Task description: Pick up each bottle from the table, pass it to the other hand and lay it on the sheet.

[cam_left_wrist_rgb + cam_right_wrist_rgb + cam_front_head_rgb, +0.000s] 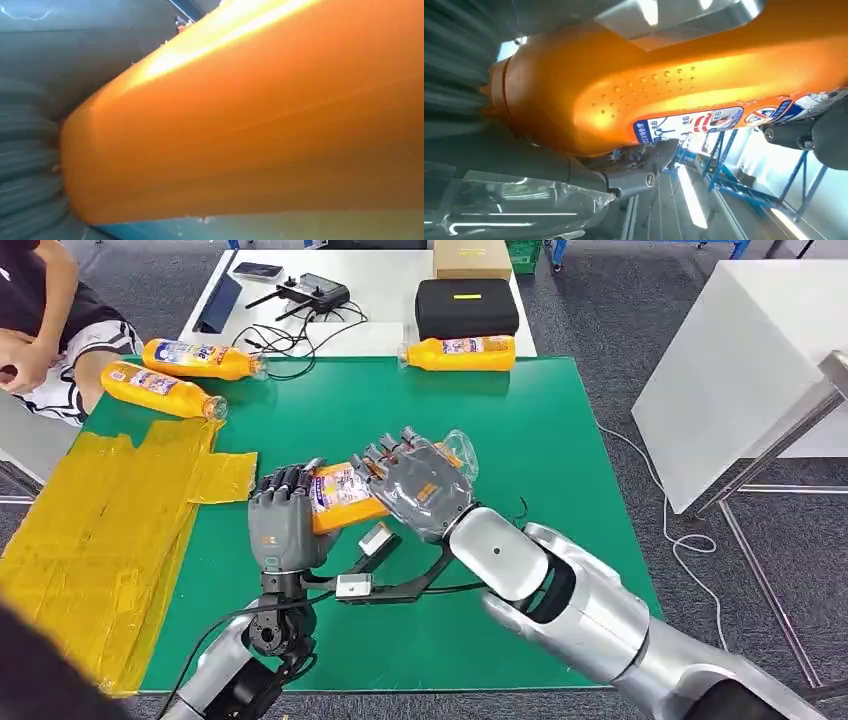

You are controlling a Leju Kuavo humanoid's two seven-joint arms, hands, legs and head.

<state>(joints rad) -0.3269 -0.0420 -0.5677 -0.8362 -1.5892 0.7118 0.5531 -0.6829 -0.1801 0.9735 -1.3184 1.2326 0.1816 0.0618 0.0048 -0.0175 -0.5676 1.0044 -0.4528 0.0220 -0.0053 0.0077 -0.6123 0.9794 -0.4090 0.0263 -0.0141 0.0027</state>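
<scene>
Gripping one orange bottle point(340, 495) from both ends, I am holding it above the middle of the green table point(560, 440): my left hand point(285, 520) is curling around one end, my right hand point(420, 485) is clasping the other. A yellow sheet point(100, 530) is lying along the table's left edge. Three more bottles are resting along the far edge, two point(200, 358) point(160, 390) by the left corner, one point(462, 353) nearer the right.

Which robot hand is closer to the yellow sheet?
Left. The left hand grips the orange bottle just beside the yellow sheet; the right hand, gripping the same bottle, is farther out over the green mat.
</scene>
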